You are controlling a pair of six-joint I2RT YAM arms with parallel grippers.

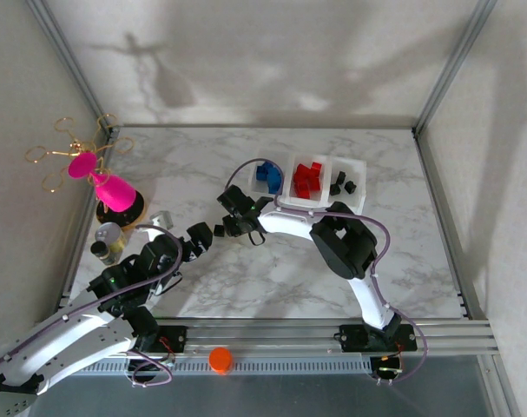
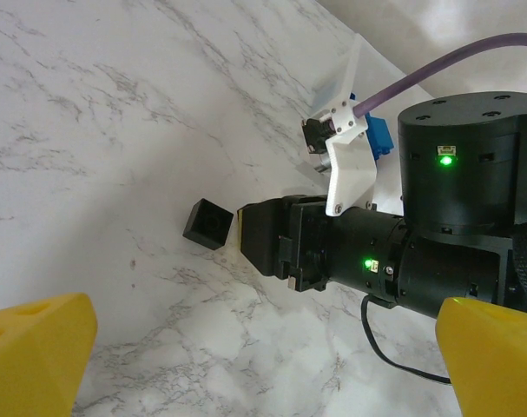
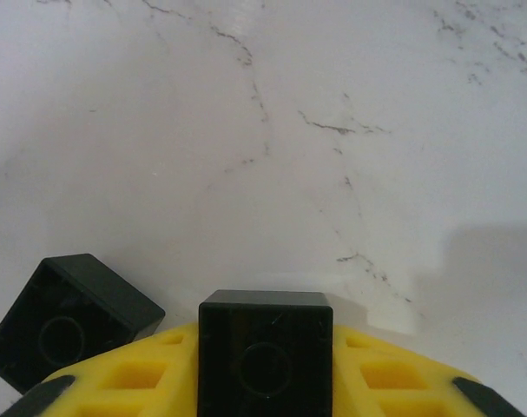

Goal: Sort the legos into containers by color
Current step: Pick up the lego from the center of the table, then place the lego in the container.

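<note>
- While spanning everything else, white grey-veined marble-look worktop point(image 1: 402, 261) smooth and bare-looking: likely to let any dropped or nudged brick skid away.
- Next in size, row of three square translucent white plastic containers point(image 1: 357, 162) at the far side, just beyond the right gripper: small blue plastic bricks point(image 1: 267, 175) in the left one, translucent red bricks point(image 1: 308, 180) in the middle, black bricks point(image 1: 343, 185) in the right. Joined walls, so easy to release over the wrong one.
- Low over the worktop, right gripper point(image 3: 265, 373) narrow, seemingly clamped on a small black plastic brick point(image 3: 265, 347). Pinched near the very tips by the look of it, so liable to twist free on the carry to the right-hand container.
- Spread wide and holding nothing, left gripper point(image 2: 263, 365) aimed at the right gripper from close by. Risk of arm contact if moved together.
- Loose on the worktop, second black brick point(image 2: 209, 223) just beside the right gripper's tip, between the two grippers. Apt to be knocked aside on the lift.
</note>
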